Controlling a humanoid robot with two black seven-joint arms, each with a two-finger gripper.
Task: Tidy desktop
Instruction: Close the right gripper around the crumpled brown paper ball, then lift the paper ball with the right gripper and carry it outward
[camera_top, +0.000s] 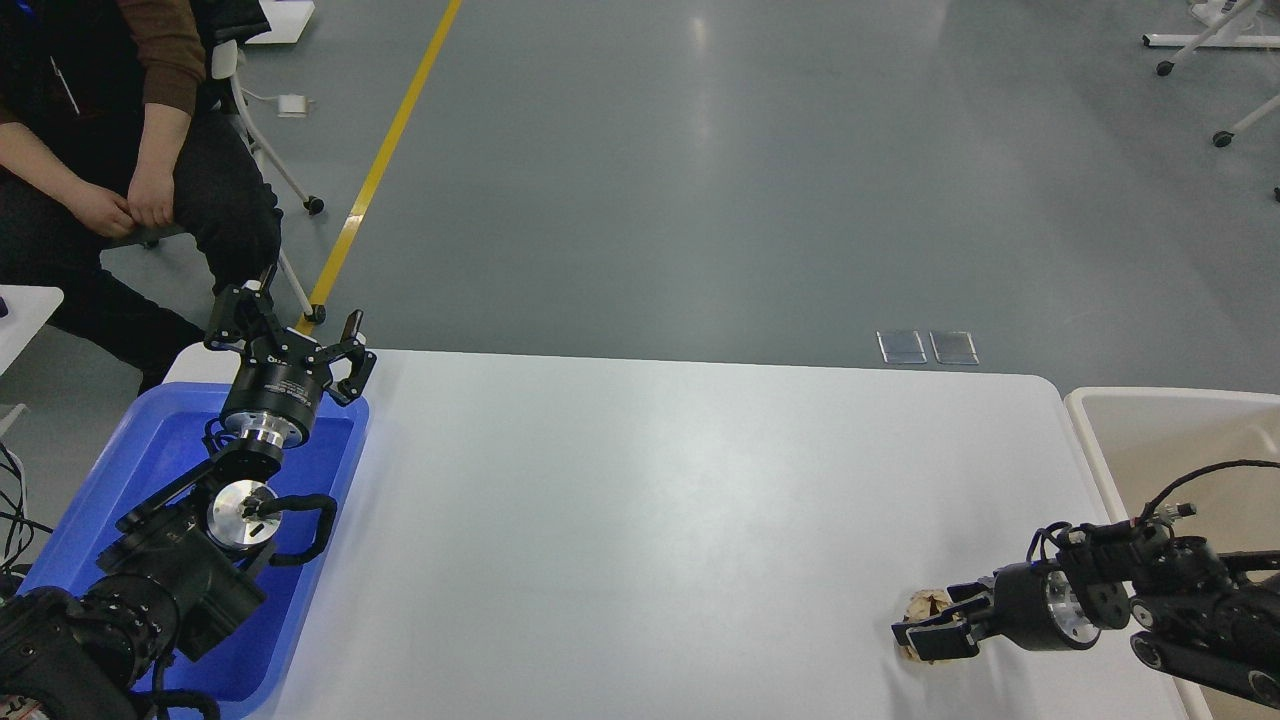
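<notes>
Right fingers (930, 630) around crumpled paper (922, 604) (seemingly touching) on desktop (640, 520)

The worktop (640, 520) is a wide, glossy white rectangle with rounded corners, lying flat and level, its surface bare but for a small crumpled tan paper ball (922, 606) sitting near its edge at about four o'clock.

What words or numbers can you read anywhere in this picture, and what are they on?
None can be read.
The left gripper has small white print on its black body, too small and blurred to make out.
The desktop, the blue bin, the beige bin and the crumpled paper show no writing.
</notes>
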